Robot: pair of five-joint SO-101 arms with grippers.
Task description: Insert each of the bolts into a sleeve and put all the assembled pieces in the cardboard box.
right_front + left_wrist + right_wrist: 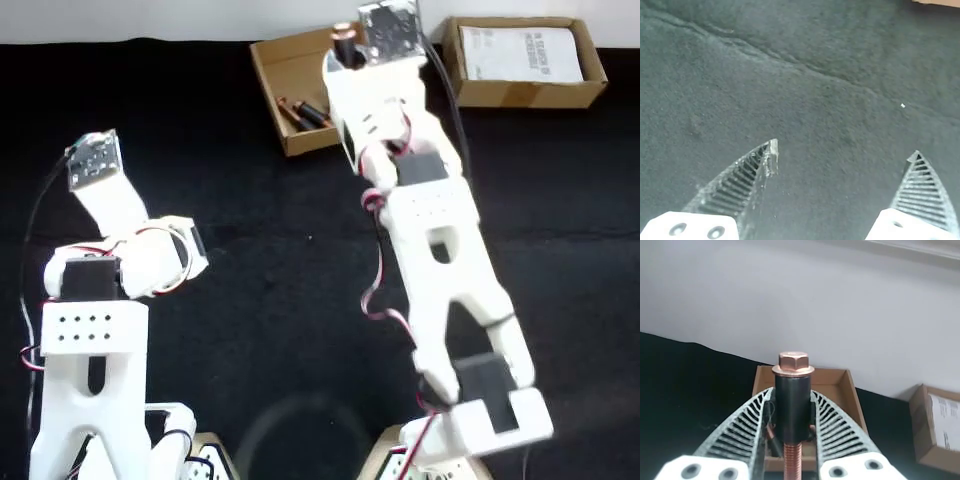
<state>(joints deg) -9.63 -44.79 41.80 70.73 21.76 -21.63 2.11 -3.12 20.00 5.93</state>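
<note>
From above, we see the box (290,70) at the far edge of the black cloth (250,300), with dark and copper pieces (305,112) lying inside it. The right arm (440,250) stretches toward the box, and the right gripper (345,45) hangs over its far edge with the copper bolt (343,36) showing there. The left arm (95,330) stands well apart from the box, nearer the table's front. A second box (470,90) holding a paper sheet sits just beside the box

In the left wrist view, the left gripper (845,147) hangs above bare cloth (790,75), its fingers spread wide with nothing between them

In the right wrist view, the right gripper (792,392) is clamped on the black sleeve (791,407), held upright above the box (832,380). The bolt (796,362) sits in the sleeve, its head resting on top and its thread sticking out below. Pieces (771,432) lie in the box beneath, and the second box (935,430) stands just beside it
</note>
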